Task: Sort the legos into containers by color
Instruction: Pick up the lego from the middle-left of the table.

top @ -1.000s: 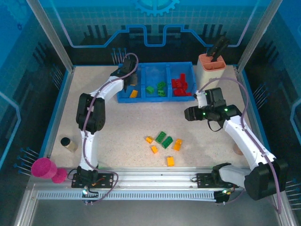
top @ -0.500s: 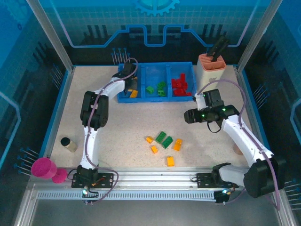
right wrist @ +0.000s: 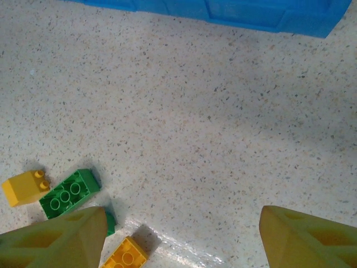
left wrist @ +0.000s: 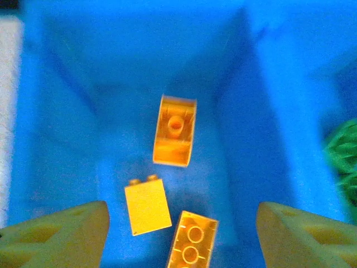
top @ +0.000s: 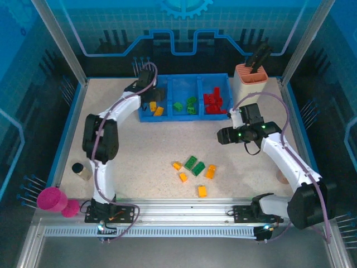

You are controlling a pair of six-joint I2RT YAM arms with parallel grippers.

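Left jaws gaping wide, gripping nothing, hovering over left compartment [left wrist: 72, 128] of blue tray [top: 181, 118]. Three orange-yellow legos [left wrist: 174, 131] lying inside, apart from jaws. Right jaws spreading wide, carrying nothing, hanging above worktop [right wrist: 223, 139] near loose cluster [top: 193, 173] of orange and green bricks. Green legos [top: 191, 102] sitting in middle compartment, red legos [top: 213, 101] in right. Step judged: sorting partway through, next pick pending. Next move likely calling for left jaws closing.
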